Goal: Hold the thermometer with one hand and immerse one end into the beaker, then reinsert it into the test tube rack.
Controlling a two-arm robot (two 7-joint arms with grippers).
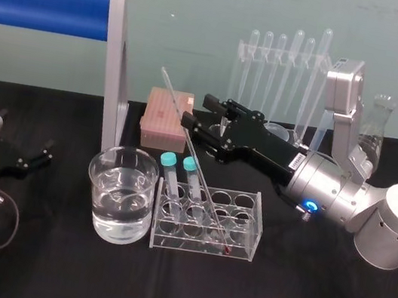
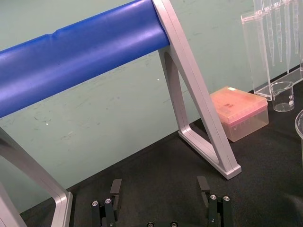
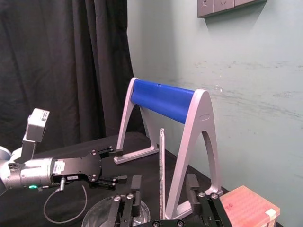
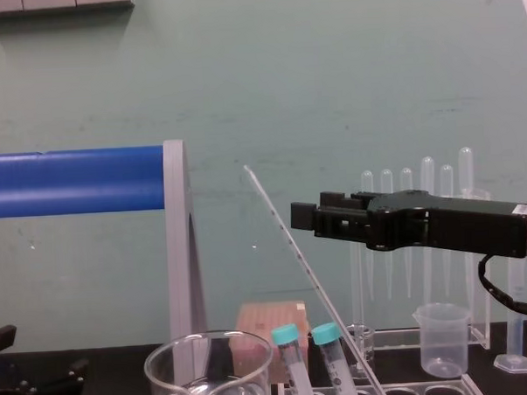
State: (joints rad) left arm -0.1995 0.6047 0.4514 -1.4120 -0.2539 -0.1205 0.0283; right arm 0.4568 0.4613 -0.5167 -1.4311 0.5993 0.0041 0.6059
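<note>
Head view, right gripper point(image 1: 196, 110): you are seeing its jaws standing wide, both fingers just short of the thermometer point(image 1: 195, 162), clamping nothing.
Head view, thermometer: it is leaning in the test tube rack point(image 1: 205, 226), its red tip resting at the rack floor. The beaker point(image 1: 120, 193) of water is standing just beside the rack.
Head view, left gripper point(image 1: 29, 159): it is lying parked at the left, well apart.
Left wrist view, left gripper: its fingers point(image 2: 116, 187) are standing wide apart and holding nothing.
Right wrist view, hazard: the thin glass rod is standing just beyond the gap between the open fingers point(image 3: 136, 182). By closing hard, you are risking a crack. By closing off-centre, you are pushing the rod sideways.
Chest view, hazard: the rod is slanting just beyond the fingertips. With a hold too close to the tips, you are risking a slip or a pivot. By lifting straight up, you are risking dragging the rod against the rack hole and the capped tubes point(image 4: 292, 354), and tipping the rack.
</note>
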